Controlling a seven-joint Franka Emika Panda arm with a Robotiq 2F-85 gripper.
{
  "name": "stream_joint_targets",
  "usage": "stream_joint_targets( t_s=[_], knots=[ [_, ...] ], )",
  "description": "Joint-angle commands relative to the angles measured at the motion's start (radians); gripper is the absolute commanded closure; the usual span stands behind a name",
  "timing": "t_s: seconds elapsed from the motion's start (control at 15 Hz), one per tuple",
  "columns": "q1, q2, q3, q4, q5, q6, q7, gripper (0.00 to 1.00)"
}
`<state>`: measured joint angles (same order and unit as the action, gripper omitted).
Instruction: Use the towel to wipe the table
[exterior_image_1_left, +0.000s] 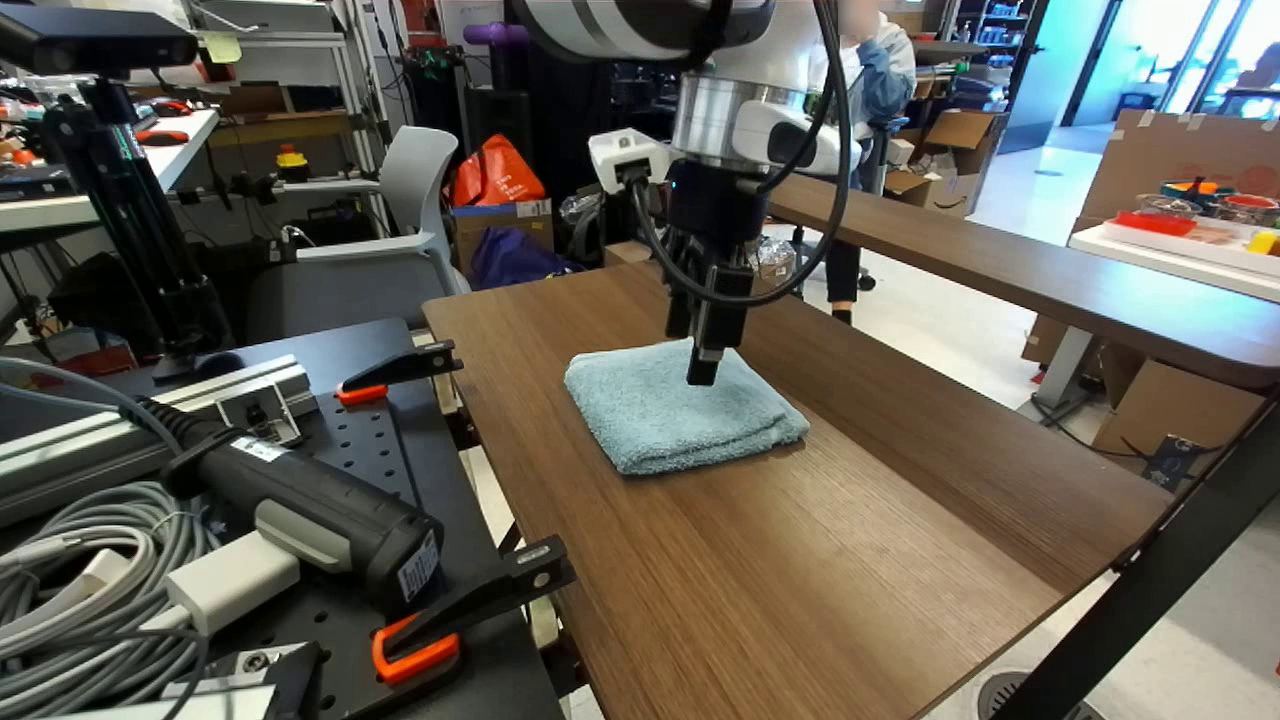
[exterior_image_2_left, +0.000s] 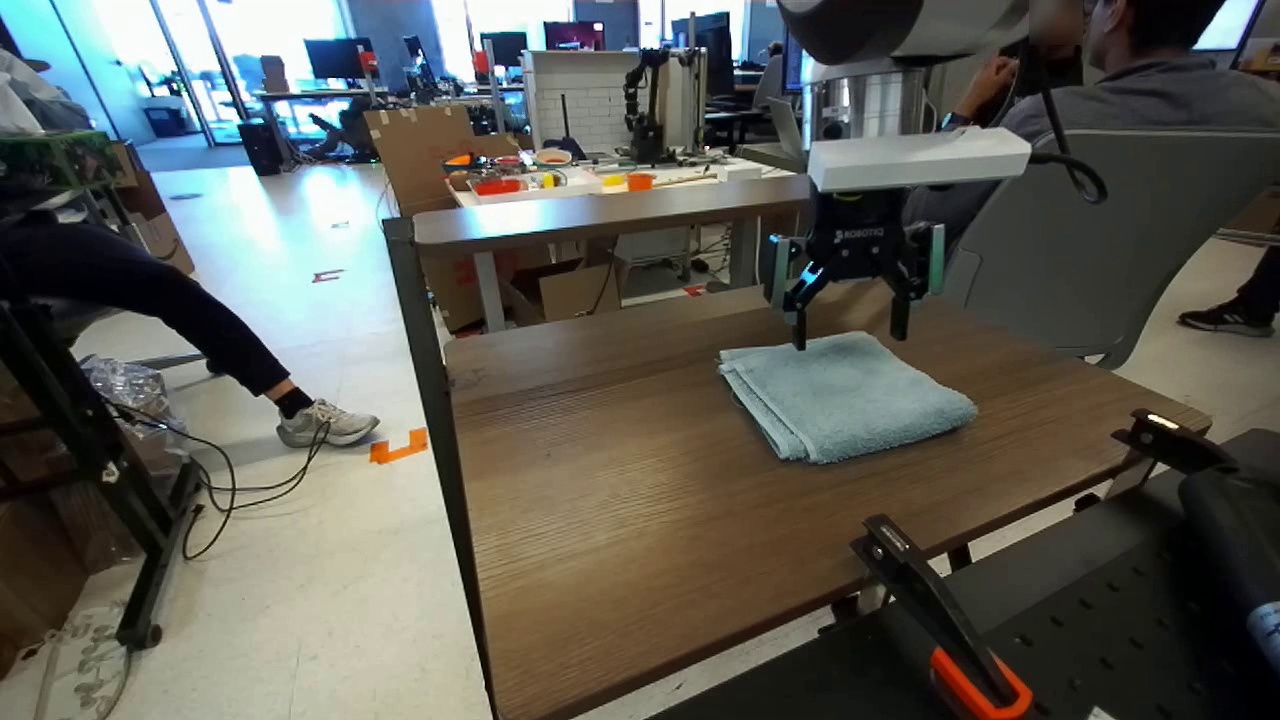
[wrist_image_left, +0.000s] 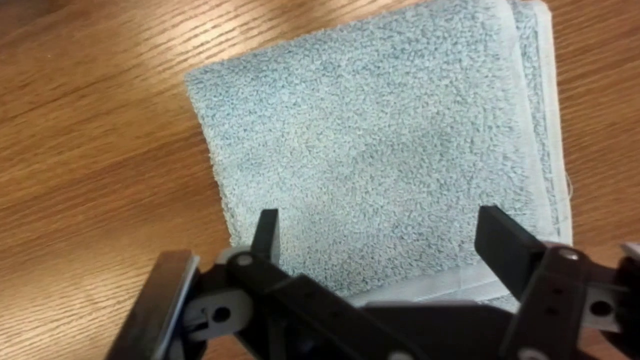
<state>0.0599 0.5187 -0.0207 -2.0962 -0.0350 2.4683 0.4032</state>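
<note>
The towel (exterior_image_1_left: 665, 415) is a folded, roughly square light blue-teal cloth lying flat on the brown wood-grain table (exterior_image_1_left: 800, 570). It also shows in an exterior view (exterior_image_2_left: 860, 400) and fills the middle of the wrist view (wrist_image_left: 375, 135). My gripper (exterior_image_1_left: 690, 355) points down over the towel; it also shows in an exterior view (exterior_image_2_left: 850, 340). In the wrist view my gripper (wrist_image_left: 378, 215) is open, its black fingers wide apart with only towel surface below them. The fingertips are close over the towel's back part; they do not touch it. Nothing is held.
A black perforated surface with orange-handled clamps (exterior_image_1_left: 480, 600), a handheld device (exterior_image_1_left: 320, 500) and coiled cables (exterior_image_1_left: 90, 590) lies along one side of the table. A longer wooden table (exterior_image_1_left: 1000, 255) stands beyond the far side. A grey chair (exterior_image_2_left: 1120, 220) stands close behind.
</note>
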Motion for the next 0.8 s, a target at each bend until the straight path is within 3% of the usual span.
stream_joint_targets(
  t_s=[0.0,0.07,0.13,0.73],
  knots=[
    [0.013,0.022,-0.013,-0.041,0.031,0.132,-0.018,0.00],
    [0.015,0.024,-0.014,-0.052,0.028,0.153,-0.026,0.00],
    [0.022,0.021,-0.022,-0.027,0.026,0.093,-0.016,0.00],
    [0.023,0.028,-0.023,-0.043,0.027,0.123,-0.019,0.00]
  ],
)
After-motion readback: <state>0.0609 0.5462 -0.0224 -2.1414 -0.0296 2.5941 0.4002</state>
